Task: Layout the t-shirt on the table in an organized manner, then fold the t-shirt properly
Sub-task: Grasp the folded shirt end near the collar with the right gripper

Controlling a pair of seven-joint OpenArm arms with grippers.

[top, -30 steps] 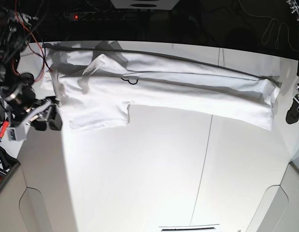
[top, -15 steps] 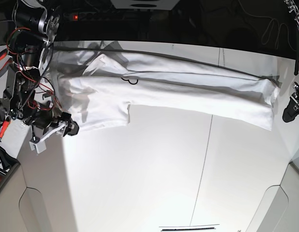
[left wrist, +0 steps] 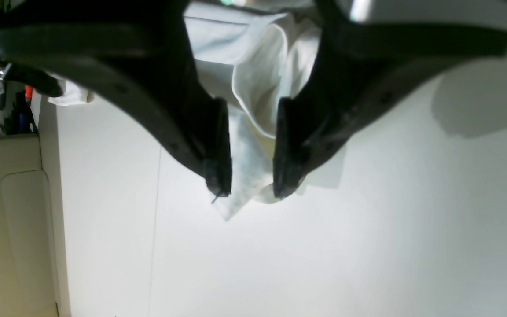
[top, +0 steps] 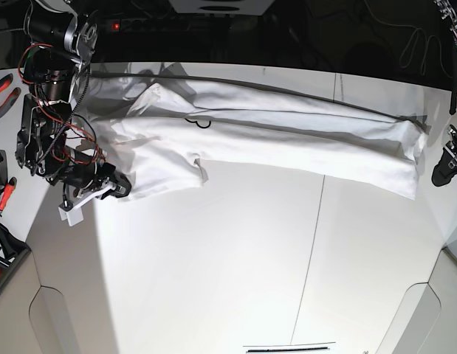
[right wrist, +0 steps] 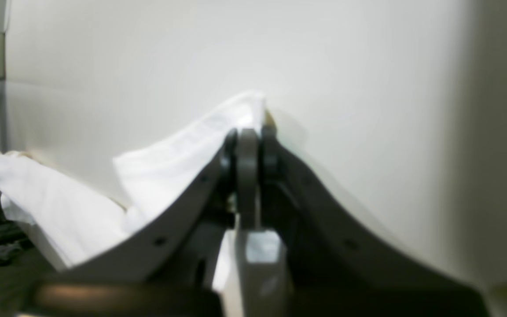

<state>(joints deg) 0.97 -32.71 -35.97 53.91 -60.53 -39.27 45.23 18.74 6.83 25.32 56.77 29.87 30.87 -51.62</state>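
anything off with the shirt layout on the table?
The white cotton t-shirt is not spread flat: it lies doubled into a long wrinkled band across the far side of the large white table, with one sleeve sticking out. A small black curved print shows.

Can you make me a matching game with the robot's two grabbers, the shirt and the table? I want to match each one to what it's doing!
Things:
1. right gripper
2. left gripper
3. t-shirt
4. table

What it's doing:
A. lies stretched out long across the far side
B. jaws pinched shut on a corner of cloth
C. white and flat, with a thin dark line across it
D. jaws apart, with cloth showing between them

Pairs: 1-B, 2-D, 3-A, 4-C
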